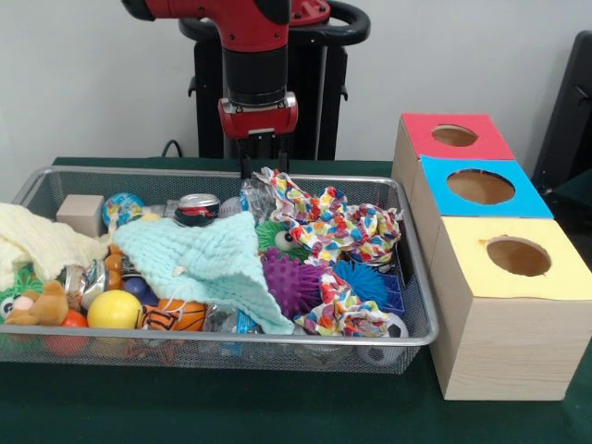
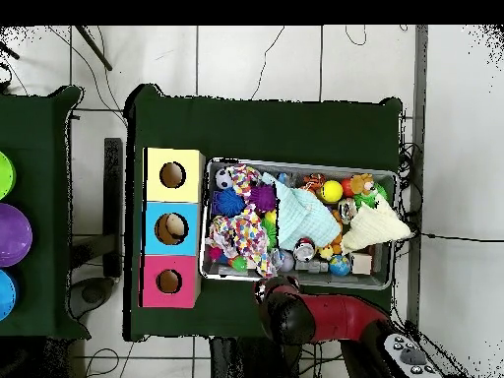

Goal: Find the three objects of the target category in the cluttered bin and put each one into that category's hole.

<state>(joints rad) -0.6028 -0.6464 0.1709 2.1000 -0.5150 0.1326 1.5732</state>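
Below the gripper: the wire mesh bin (image 1: 418,305) holds the clutter, and the gripper (image 1: 262,159) hangs over its far rim, just above a clear plastic bottle (image 1: 252,197) and the upper edge of a multicoloured patterned cloth (image 1: 335,225).
Target category: not stated, so which three objects count cannot be told from the scene (candidates are cans, balls, spiky toys or cloths).
Nearest objects: the drink can (image 1: 197,209) lies just beside the bottle, toward the bin's beige-block end; the patterned cloth spreads from the gripper toward the boxes.
Further objects: a mint knitted cloth (image 1: 205,263) covers the bin's middle; a purple spiky ball (image 1: 290,283) and a blue spiky ball (image 1: 359,279) sit beside it; a yellow ball (image 1: 115,310) lies toward the opposite end, well apart from the gripper.
Long axis: the bin runs lengthwise toward the boxes, so any carry goes along it.
Holes: a red-topped box (image 1: 452,136), a blue-topped box (image 1: 479,187) and a yellow-topped box (image 1: 514,257) stand in a row just beside the bin's end.
Arm pose: the wrist points straight down, the red link vertical over the rim.
Fingers: short dark tips fully open, nothing pinched between them as far as the front view shows.
Judgement: a short descent would reach the bottle or cloth edge first.
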